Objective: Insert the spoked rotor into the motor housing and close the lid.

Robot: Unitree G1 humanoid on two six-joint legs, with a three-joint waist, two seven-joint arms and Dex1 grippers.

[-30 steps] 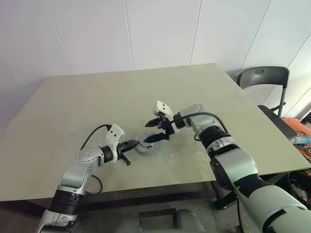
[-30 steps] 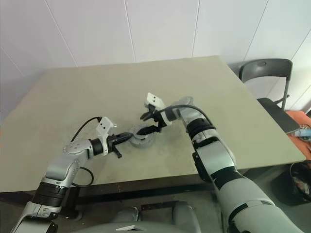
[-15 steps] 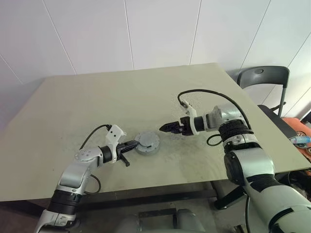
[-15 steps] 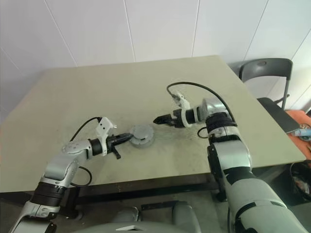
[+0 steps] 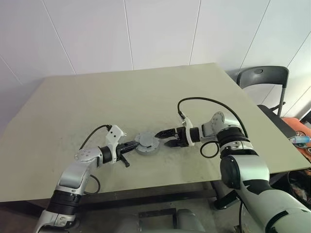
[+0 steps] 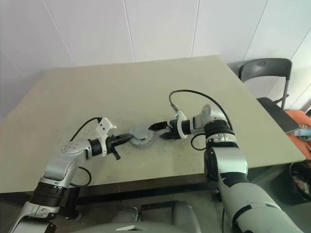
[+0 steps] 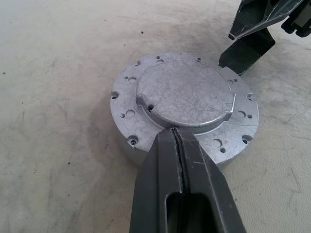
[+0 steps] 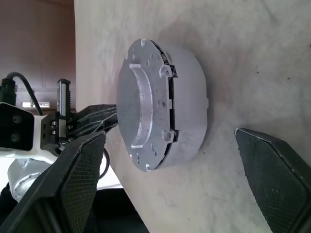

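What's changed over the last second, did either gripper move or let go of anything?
The right gripper left the top of the lid, swung out to the right, then came back low beside the assembly with its wrist rolled; its jaws are open and hold nothing. The left gripper stayed shut at the lid's left edge, and the closed housing has not moved on the table.
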